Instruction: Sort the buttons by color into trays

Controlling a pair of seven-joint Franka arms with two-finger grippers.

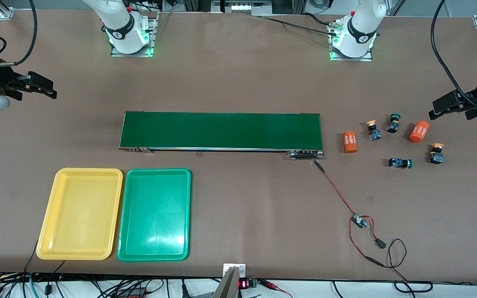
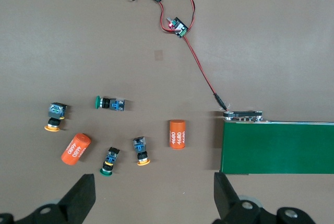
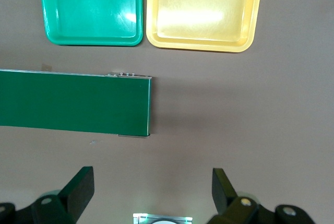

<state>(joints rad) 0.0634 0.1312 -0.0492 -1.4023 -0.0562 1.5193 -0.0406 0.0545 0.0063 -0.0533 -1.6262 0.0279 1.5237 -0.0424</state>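
1. Left gripper (image 2: 151,198) is hovering with fingers spread wide and empty, above bare table at the left arm's end, near the buttons.
2. Four buttons are lying scattered around two orange "4680" cylinders (image 1: 349,142); the nearest green-capped button (image 1: 394,123) is lying close to one cylinder, so descending straight seems wise.
3. Right gripper (image 3: 151,195) is waiting, jaws apart, over the table past the conveyor belt's (image 1: 222,130) end.
4. Yellow tray (image 1: 56,231) and green tray (image 1: 155,252) are sitting side by side, both empty.

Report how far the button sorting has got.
Nothing is sorted yet: the yellow tray and green tray hold nothing. Nothing is in hand: the left gripper and right gripper are open, waiting. All four buttons remain at the left arm's end, among two orange cylinders.
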